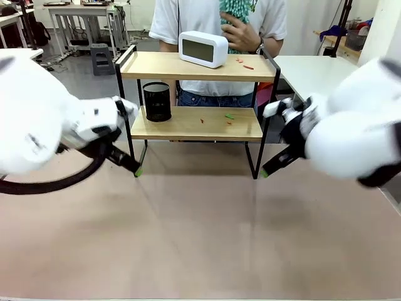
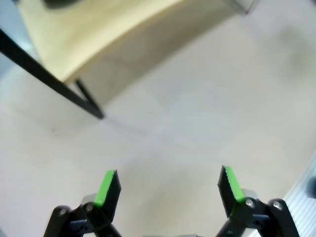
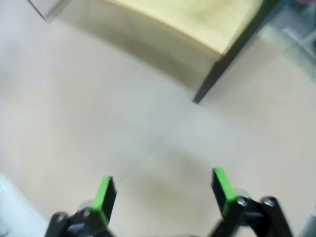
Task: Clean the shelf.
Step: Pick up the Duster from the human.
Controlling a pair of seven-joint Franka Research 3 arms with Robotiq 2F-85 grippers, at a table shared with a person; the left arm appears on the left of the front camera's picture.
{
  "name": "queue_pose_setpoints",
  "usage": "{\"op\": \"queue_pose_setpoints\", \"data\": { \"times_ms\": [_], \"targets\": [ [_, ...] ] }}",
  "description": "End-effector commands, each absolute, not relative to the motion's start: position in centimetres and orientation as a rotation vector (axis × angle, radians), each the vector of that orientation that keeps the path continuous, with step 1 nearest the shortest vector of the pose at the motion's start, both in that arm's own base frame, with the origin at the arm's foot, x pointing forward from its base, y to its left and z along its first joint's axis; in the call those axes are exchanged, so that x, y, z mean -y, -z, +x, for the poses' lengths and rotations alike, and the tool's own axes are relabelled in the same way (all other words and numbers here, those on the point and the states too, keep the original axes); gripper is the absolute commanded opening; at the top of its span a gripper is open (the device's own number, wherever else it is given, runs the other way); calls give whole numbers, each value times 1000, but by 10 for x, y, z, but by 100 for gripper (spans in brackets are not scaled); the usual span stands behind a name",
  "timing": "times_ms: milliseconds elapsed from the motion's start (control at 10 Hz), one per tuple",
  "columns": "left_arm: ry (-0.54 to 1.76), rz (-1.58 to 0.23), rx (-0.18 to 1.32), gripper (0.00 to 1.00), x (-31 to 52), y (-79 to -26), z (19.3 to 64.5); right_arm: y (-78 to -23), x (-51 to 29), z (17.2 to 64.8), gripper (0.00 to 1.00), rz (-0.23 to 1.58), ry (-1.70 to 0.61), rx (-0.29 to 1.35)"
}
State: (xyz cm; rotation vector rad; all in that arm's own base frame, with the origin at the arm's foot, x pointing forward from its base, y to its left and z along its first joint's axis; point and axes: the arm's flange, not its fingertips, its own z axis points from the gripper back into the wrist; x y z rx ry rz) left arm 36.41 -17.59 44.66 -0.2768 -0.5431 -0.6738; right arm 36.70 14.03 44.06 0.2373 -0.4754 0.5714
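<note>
The shelf (image 1: 194, 124) stands mid-table, two light wooden boards in a black frame. On its top board sit a white clock (image 1: 203, 48) and small red scraps (image 1: 245, 64); the lower board carries a black mesh cup (image 1: 156, 101) and green and red scraps (image 1: 228, 116). My left gripper (image 1: 135, 168) hangs open close to the front left leg (image 2: 88, 101), nothing between its fingers. My right gripper (image 1: 266, 170) is open too, low by the front right leg (image 3: 207, 84). A person behind the shelf holds a green duster (image 1: 235, 11).
The beige tabletop (image 1: 200, 238) stretches in front of the shelf. A white table (image 1: 307, 72) stands at the back right, and more tables and a step stool (image 1: 101, 58) stand at the back left.
</note>
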Motion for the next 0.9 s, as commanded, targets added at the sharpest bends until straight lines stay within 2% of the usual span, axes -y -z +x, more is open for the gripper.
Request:
{"op": "queue_pose_setpoints", "data": {
  "times_ms": [0,100,200,400,500,600,700,800],
  "targets": [
    [516,-463,619,100,85,-535,296,-542,-29,330,100,499,-335,438],
    [397,-572,696,100,43,-551,279,-555,26,320,100,698,-223,432],
    [297,-692,741,100,-5,-545,270,-546,85,316,100,864,-107,444],
    [-10,-967,838,100,-111,-489,265,-478,196,307,100,1213,248,482],
    [-158,-1084,857,100,-146,-451,268,-440,223,296,100,1299,421,511],
    [-317,-1129,817,100,-163,-413,277,-414,227,288,100,1282,485,587],
    [-9,-935,801,100,-153,-550,277,-473,219,258,100,1054,113,457],
    [-9,-935,801,100,-153,-550,277,-473,219,258,100,1054,113,457]
  ]
}}
